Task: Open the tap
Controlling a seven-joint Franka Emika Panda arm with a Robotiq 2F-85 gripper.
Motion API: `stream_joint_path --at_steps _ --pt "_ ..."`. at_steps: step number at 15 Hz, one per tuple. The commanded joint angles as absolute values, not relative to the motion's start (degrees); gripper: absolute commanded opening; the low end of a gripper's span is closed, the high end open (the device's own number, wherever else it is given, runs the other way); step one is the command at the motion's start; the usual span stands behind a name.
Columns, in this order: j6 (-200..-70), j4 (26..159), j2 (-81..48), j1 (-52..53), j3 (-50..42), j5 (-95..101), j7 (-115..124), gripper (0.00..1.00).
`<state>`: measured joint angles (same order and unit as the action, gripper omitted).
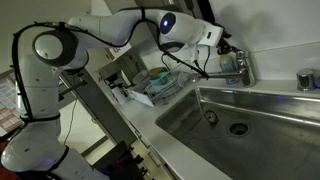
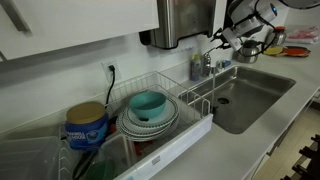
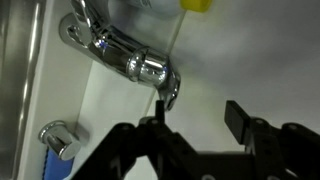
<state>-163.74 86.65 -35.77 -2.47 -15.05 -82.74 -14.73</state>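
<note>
Upper end of the tap (image 3: 125,55) beyond the wrist view's top edge.

Kitchen sink corner: steel basin, loaded dish rack, bits on the wall.

Steel sink (image 2: 265,95) set in a pale counter (image 1: 150,135), w/ a drain (image 1: 238,128) in its floor. Left of the sink in an exterior view is a white wire dish rack (image 2: 200,118) holding a teal bowl (image 2: 150,102) nested in a stack of pale plates (image 2: 148,127). Blue tub (image 2: 87,127) just left of them. On the wall above: steel dispenser (image 2: 185,22) and an outlet (image 2: 112,70) w/ a dark plug in it. Wrist view shows a small round metal fitting (image 3: 60,140) on the ledge w/ sth blue just below it. Yellow item (image 3: 197,4) at the top edge, can't tell what.
</note>
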Motion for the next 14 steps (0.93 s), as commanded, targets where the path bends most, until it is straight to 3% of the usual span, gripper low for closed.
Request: stream_joint_path --at_steps 1,2,10,11,14 --pt "-161.37 92.70 -29.31 -1.71 -17.22 -77.68 -11.45 0.95" --pt "-160.69 94.02 -28.01 -1.80 -17.69 -76.40 -10.96 1.00" --pt "-150.14 102.13 -21.70 -2.34 -20.66 -68.32 -10.45 1.00" --pt "-151.13 102.82 -20.75 -6.28 -16.05 -65.34 -9.38 1.00" --pt "-151.16 103.93 -19.95 -8.66 -13.76 -62.85 -8.66 1.00"
